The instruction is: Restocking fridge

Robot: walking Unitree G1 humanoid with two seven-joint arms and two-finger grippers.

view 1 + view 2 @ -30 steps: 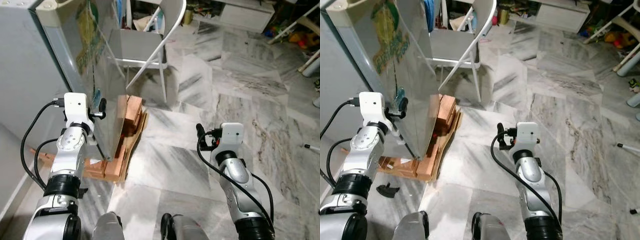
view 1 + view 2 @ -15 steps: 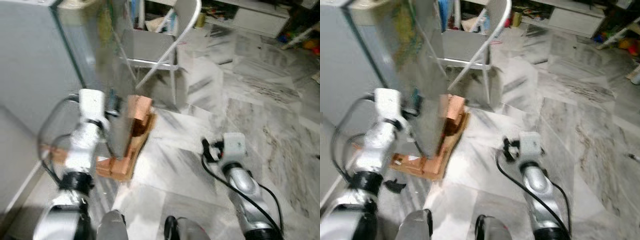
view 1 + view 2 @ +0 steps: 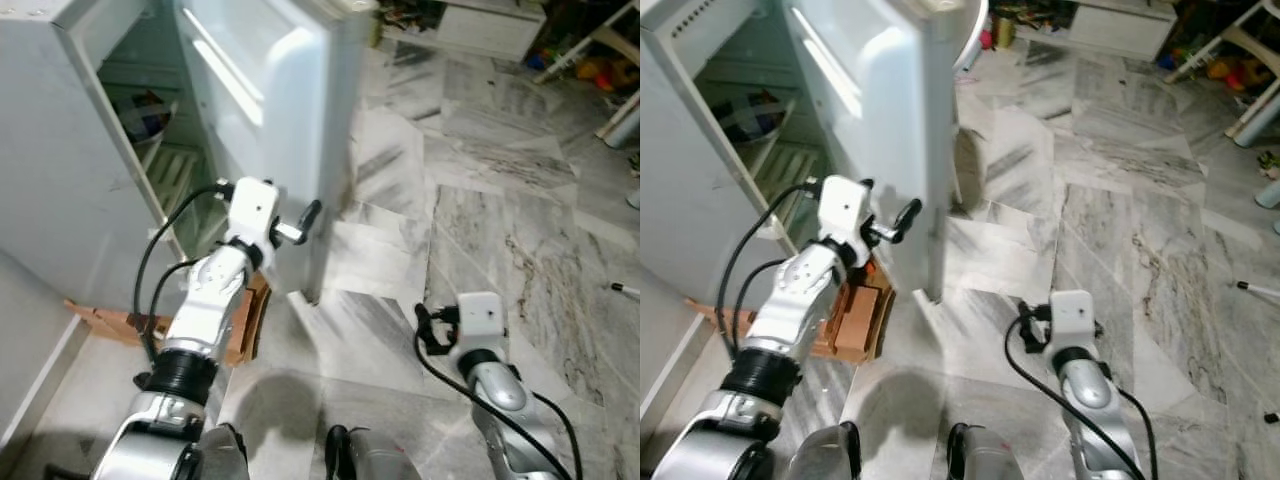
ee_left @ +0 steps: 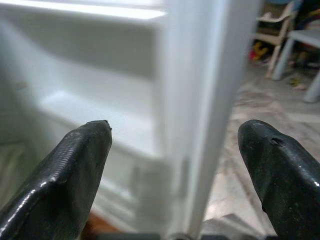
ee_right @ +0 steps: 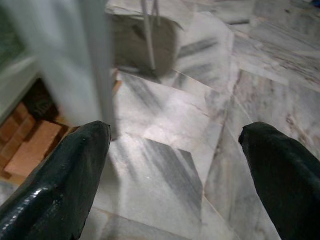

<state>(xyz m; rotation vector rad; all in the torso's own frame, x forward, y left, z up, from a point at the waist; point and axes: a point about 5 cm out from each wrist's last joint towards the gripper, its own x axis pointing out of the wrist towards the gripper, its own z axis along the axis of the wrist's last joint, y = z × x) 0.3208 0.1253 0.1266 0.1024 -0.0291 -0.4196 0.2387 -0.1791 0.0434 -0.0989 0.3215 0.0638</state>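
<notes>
White fridge door (image 3: 270,110) stands open; my left tool (image 4: 172,165), fingers spread, straddles its edge; my right tool (image 5: 175,170) hangs spread over marble floor (image 3: 480,200).

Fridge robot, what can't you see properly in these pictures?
- Fridge inside: in the eye views the open door and the frame edge cut off most shelves; the thing on the upper shelf is too small to name.
- Door shelves: blurred in the left wrist view, behind the open left gripper.
- Bricks under the fridge: partly hidden by the left arm.
- Far clutter: too small.
- Right gripper: open over blurred floor.
</notes>
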